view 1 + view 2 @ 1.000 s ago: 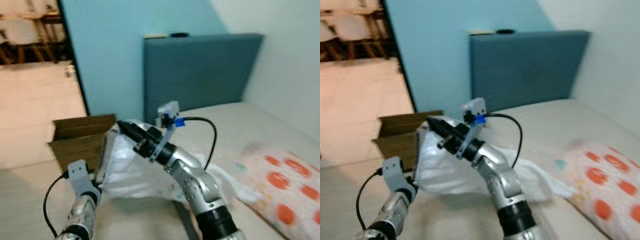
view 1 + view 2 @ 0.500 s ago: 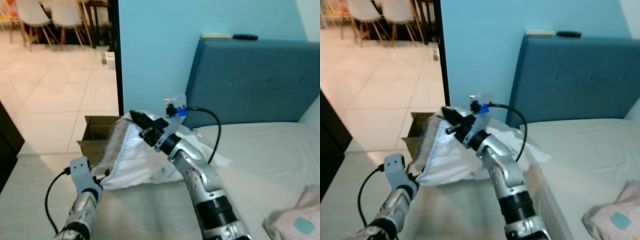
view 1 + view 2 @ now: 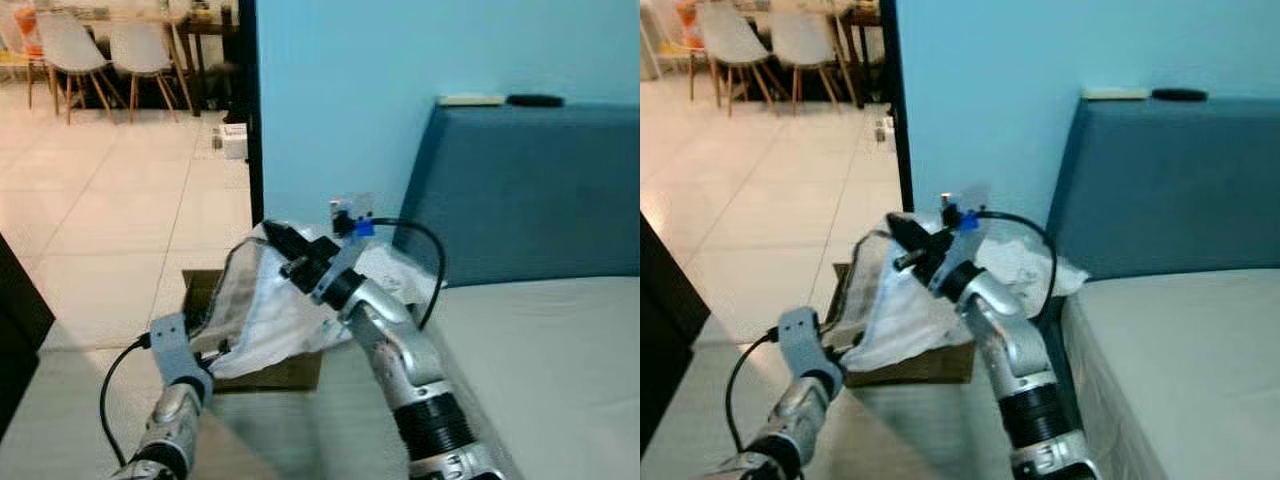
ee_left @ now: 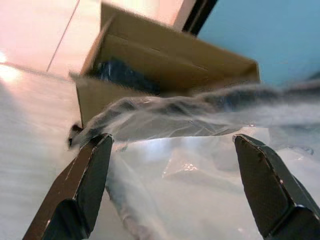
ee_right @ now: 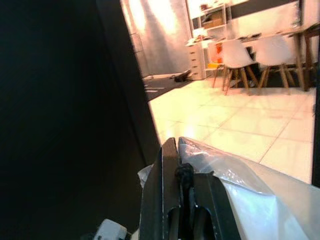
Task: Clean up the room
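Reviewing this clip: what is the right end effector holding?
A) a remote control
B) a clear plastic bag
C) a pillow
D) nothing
B: the right end effector is pinched shut on the edge of the clear plastic bag, which hangs over the open cardboard box.

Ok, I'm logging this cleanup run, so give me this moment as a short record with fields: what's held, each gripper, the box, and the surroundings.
held item: clear plastic bag, crumpled, hanging above the box
right gripper: raised, shut on the bag's top edge
left gripper: fingers open, at the bag's lower edge
cardboard box: open on the floor by the blue wall, something dark inside
surroundings: bed with blue headboard; white chairs beyond the doorway
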